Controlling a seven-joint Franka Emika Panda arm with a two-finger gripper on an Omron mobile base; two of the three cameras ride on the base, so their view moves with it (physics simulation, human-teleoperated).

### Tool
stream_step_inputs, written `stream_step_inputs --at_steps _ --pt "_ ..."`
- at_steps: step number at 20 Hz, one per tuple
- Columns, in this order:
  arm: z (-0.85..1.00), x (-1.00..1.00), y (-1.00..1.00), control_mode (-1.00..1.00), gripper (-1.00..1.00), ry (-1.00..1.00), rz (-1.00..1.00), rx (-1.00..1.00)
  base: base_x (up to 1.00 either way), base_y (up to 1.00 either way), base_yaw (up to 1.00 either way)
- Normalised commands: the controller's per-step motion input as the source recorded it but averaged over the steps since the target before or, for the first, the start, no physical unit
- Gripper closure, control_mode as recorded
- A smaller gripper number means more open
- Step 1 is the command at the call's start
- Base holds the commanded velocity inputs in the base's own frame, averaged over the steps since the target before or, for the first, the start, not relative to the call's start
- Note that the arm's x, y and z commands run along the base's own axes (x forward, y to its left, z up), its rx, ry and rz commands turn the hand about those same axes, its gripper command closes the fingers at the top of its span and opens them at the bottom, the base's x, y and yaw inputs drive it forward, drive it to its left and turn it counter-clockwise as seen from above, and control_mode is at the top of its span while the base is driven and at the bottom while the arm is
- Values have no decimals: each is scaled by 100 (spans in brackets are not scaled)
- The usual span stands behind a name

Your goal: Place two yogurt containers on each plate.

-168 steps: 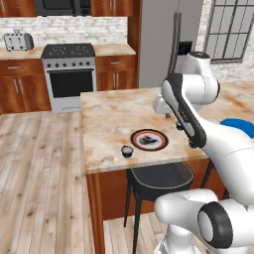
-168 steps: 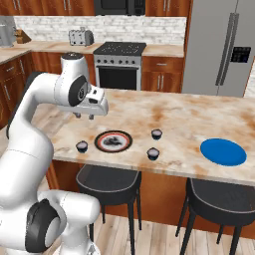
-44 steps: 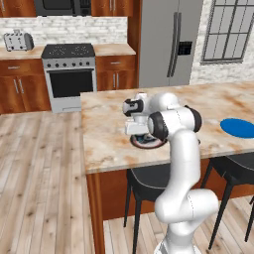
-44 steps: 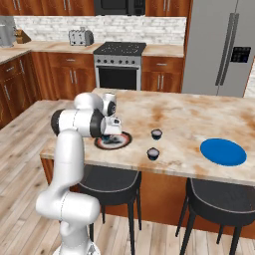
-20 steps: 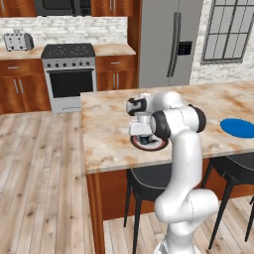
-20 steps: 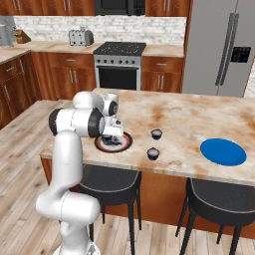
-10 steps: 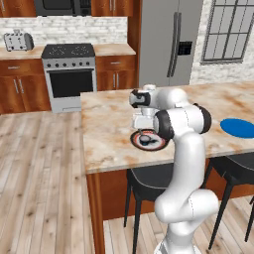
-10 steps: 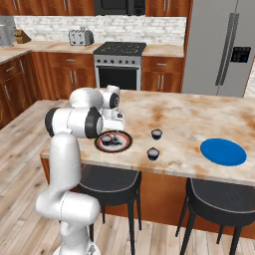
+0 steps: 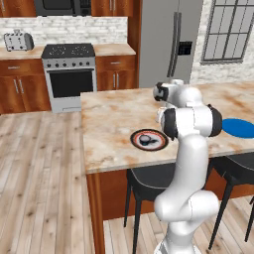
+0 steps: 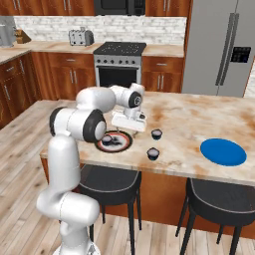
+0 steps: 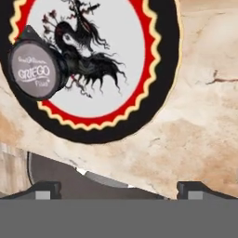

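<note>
- One yogurt container (image 11: 36,69) now lies on the black plate with the red ring (image 11: 165,69). In the hand view it rests on the plate's left part, over the edge of the white centre, and nothing holds it.
- The gripper (image 10: 130,121) has risen from the plate since half a second ago and moved a little toward the middle of the island. A second ago it was low over the plate, so the release seems just done.
- The finger tips (image 11: 44,189) stand far apart at the bottom of the hand view with nothing between them — the pincer is wide and empty.
- Two more yogurt cups are on the marble counter (image 10: 189,124), where they stood before: one (image 10: 157,133) near the gripper, to its right in the right base view, and another (image 10: 153,153) closer to the counter's front edge.
- The blue plate (image 10: 222,152) lies well apart at the far end and carries nothing.
- In my judgement the task is about a quarter done — the black plate needs one more container and the blue plate needs two. The nearest free cup looks like the natural next goal.
</note>
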Motion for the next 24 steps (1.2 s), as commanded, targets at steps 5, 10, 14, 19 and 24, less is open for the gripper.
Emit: stream_step_inputs --at_steps 5,10,14,19,24 --pt "1 -37 -99 -100 -100 0 0 4 0 0 0" --pt "0 -58 -77 -100 -100 0 18 0 0 0 0" --pt "0 -24 -29 -100 -100 -7 23 -1 0 0 0" --pt "0 5 14 -100 -100 -16 -4 -1 0 0 0" --pt "0 0 37 -100 -100 -23 -20 -4 0 0 0"
